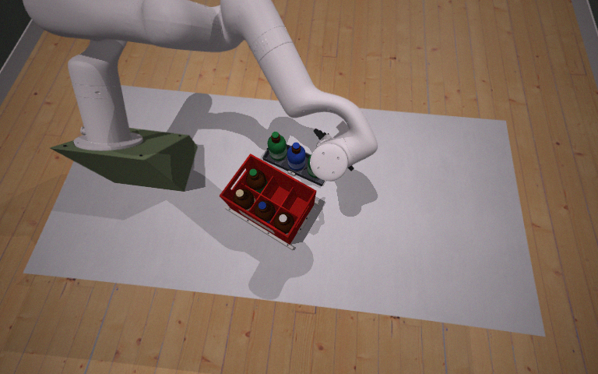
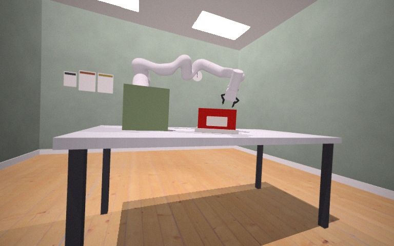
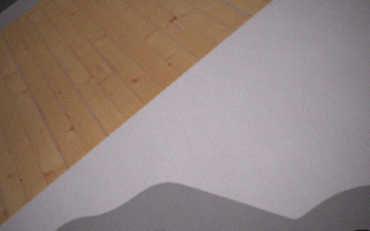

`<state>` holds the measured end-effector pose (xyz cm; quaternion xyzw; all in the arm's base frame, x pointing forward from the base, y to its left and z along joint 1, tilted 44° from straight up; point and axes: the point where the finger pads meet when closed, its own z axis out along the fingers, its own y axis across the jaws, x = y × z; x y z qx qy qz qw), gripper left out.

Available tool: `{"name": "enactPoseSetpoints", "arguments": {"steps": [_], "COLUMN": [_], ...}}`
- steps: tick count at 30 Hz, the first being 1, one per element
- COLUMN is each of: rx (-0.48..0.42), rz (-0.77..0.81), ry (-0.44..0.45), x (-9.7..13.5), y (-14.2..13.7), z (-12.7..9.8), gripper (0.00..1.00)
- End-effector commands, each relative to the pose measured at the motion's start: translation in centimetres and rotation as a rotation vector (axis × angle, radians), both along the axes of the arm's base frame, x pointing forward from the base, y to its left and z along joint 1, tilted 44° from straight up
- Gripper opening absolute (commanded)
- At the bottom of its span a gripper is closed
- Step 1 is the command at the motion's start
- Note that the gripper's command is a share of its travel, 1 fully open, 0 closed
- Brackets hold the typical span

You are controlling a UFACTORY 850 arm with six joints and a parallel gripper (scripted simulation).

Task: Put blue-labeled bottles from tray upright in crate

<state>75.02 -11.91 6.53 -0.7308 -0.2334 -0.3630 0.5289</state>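
Note:
A dark tray (image 1: 290, 169) lies behind the red crate (image 1: 268, 199). On it stand a green-labeled bottle (image 1: 276, 146) and a blue-labeled bottle (image 1: 296, 156); a third bottle at the tray's right end is almost hidden behind my wrist (image 1: 331, 161). The crate holds a green-capped bottle (image 1: 255, 178), a cream-capped bottle (image 1: 241, 197), a blue-capped bottle (image 1: 263, 209) and a white-capped bottle (image 1: 283, 221); two back slots (image 1: 288, 198) are empty. My gripper (image 2: 230, 102) is open and empty, hanging above the tray's right end, just over the crate's top edge (image 2: 217, 109). The wrist view shows only table top and floor.
The arm's green base block (image 1: 131, 159) stands left of the crate. The white table top (image 1: 423, 211) extends to the right and front. The crate (image 2: 217, 119) hides the tray in the side view.

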Motion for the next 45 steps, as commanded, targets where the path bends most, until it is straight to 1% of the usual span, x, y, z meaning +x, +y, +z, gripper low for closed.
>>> {"name": "enactPoseSetpoints", "arguments": {"steps": [1, 6, 13, 15, 16, 17, 19, 27, 30, 32, 34, 37, 39, 44, 45], "rx": [-0.135, -0.259, -0.43, -0.43, -0.479, -0.508, -0.535, -0.678, -0.72, -0.72, -0.746, -0.767, -0.772, -0.773, -0.773], "rz": [-0.015, 0.026, 0.123, 0.123, 0.162, 0.186, 0.212, 0.394, 0.47, 0.47, 0.526, 0.577, 0.59, 0.594, 0.594], "ry": [-0.102, -0.195, -0.334, -0.334, -0.378, -0.404, -0.431, -0.596, -0.66, -0.66, -0.706, -0.747, -0.758, -0.76, -0.76], "x": [-1.9, -4.5, -8.9, -8.9, -10.4, -11.4, -12.3, -18.5, -20.8, -20.8, -22.5, -24.1, -24.5, -24.5, -24.5], "y": [-1.7, -3.4, -5.6, -5.6, -6.3, -6.7, -7.0, -9.0, -9.6, -9.6, -9.9, -10.3, -10.3, -10.3, -10.3], "z": [-2.4, -4.8, -8.1, -8.1, -9.0, -9.5, -10.0, -12.6, -13.4, -13.4, -13.9, -14.3, -14.4, -14.4, -14.4], "gripper": [1.0, 1.0, 1.0, 1.0, 1.0, 1.0, 1.0, 1.0, 1.0, 1.0, 1.0, 1.0, 1.0, 1.0, 0.0]}}
